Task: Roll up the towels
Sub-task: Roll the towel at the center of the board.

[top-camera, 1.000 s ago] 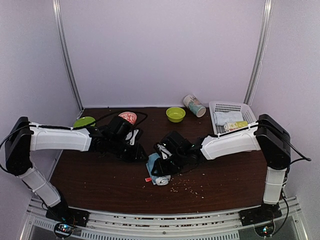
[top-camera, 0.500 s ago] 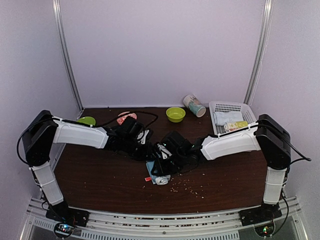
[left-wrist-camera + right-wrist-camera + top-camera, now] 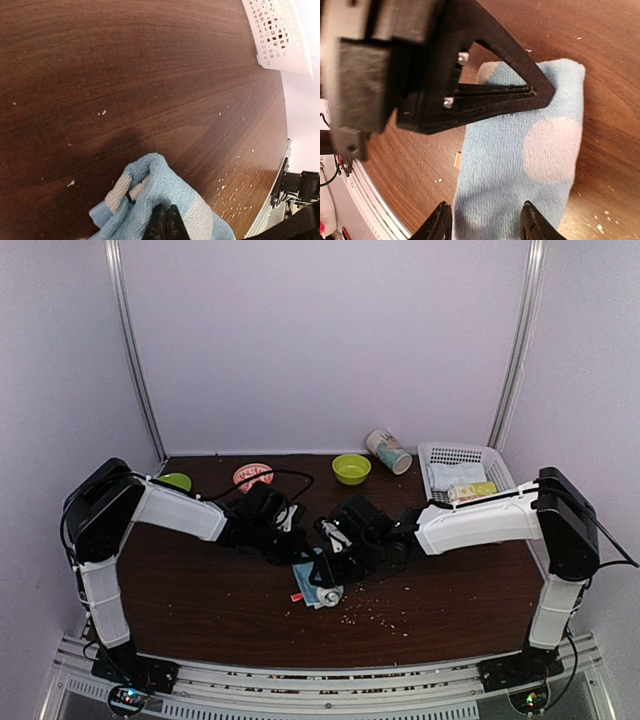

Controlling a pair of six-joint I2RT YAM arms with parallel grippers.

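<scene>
The light blue towel (image 3: pixel 320 590) with pale dots lies partly rolled at the middle of the table. My left gripper (image 3: pixel 300 552) is shut, and its joined tips (image 3: pixel 166 220) press on a raised fold of the towel (image 3: pixel 150 190). I cannot tell whether cloth is pinched between them. In the right wrist view the left gripper (image 3: pixel 540 92) touches the far end of the towel (image 3: pixel 520 150). My right gripper (image 3: pixel 490 222) is open, with one finger on each side of the towel's near end. The orange bowl (image 3: pixel 253 476) with white marks sits at the back left.
A white basket (image 3: pixel 480 455) at the back right holds a pale roll and a yellow-green roll (image 3: pixel 470 490). Its corner (image 3: pixel 277 30) shows in the left wrist view. A green bowl (image 3: pixel 351 468), a tipped cup (image 3: pixel 388 451) and another green bowl (image 3: pixel 175 481) stand along the back. Crumbs (image 3: pixel 375 615) lie near the towel.
My left arm has swung in towards the middle, its gripper has reached the blue towel and its jaws have shut. The right jaws have opened wider around the towel.
</scene>
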